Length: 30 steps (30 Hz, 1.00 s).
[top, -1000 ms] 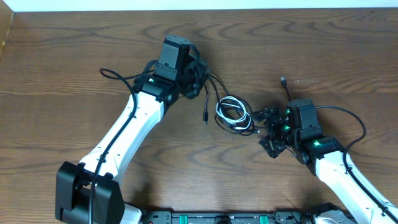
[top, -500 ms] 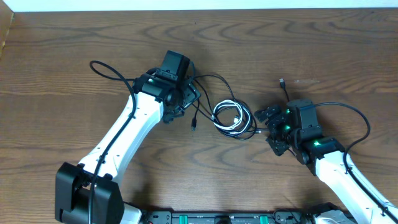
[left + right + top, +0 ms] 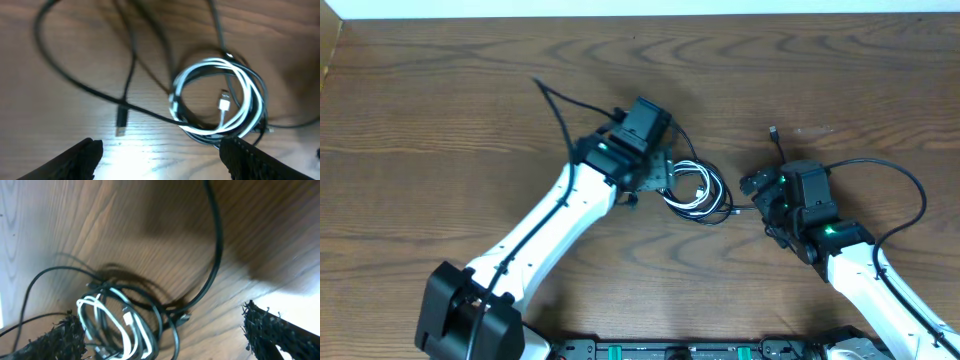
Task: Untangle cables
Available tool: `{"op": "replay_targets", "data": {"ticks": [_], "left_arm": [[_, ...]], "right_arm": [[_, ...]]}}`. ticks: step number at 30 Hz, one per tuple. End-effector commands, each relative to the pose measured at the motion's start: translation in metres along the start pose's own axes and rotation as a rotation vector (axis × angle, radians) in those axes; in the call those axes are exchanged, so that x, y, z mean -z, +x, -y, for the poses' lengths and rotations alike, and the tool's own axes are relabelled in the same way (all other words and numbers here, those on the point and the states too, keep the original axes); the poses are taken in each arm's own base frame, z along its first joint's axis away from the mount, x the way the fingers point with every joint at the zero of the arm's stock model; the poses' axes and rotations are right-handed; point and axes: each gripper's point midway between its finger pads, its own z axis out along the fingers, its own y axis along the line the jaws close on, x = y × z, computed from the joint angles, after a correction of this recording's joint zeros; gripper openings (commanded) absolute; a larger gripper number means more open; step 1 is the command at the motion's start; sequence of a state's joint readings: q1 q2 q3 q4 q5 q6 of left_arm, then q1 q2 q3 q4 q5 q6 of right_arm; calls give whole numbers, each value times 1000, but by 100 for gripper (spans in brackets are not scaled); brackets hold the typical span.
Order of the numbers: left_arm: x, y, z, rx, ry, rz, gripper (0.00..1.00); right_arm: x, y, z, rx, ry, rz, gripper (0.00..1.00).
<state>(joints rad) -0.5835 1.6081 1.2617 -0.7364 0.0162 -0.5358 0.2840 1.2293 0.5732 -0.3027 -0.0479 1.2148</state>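
Overall: the cables (image 3: 695, 192) lay in one small knot near the middle of the wooden table (image 3: 440, 120), between the two grippers.
White cable (image 3: 212, 61): thin and glossy, wound into several round loops that lay flat. In the left wrist view its small white plug sat inside the ring. It was the brightest thing in the knot, also plain in the right wrist view (image 3: 102, 311).
Black cables (image 3: 122, 117): thin and dull, threaded through and under the white loops. Inside the knot I could not tell one from the other.
Black strand, left side: it ran out of the coil across the wood and ended in a small dark plug lying flat beside the ring.
Black strand, right side (image 3: 216, 250): it curved away from the coil toward the far edge, where a small plug (image 3: 775, 131) lay on the wood apart from the knot.
Left gripper (image 3: 655, 175): it hung just beside the coil on its left. Both fingers showed far apart at the bottom of its own view (image 3: 165, 160), with nothing between them.
Right gripper (image 3: 760, 190): it was just right of the coil with its jaws spread wide (image 3: 165, 340). They held nothing, and the knot lay ahead of them.
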Motion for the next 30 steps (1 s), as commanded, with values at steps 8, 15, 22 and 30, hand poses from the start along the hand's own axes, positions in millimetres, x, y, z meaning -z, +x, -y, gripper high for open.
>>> {"op": "replay_targets", "data": {"ticks": [8, 15, 22, 30], "left_arm": [[-15, -10, 39, -114, 50, 80, 82], [-52, 4, 66, -170, 69, 59, 73], [-89, 26, 84, -222, 71, 14, 65], [-113, 49, 90, -259, 51, -35, 45]], "right_arm": [[8, -45, 47, 5, 160, 111, 99], [13, -55, 70, -69, 226, 112, 99], [14, -52, 75, -39, 246, 95, 99], [15, -50, 79, -40, 262, 86, 99]]}}
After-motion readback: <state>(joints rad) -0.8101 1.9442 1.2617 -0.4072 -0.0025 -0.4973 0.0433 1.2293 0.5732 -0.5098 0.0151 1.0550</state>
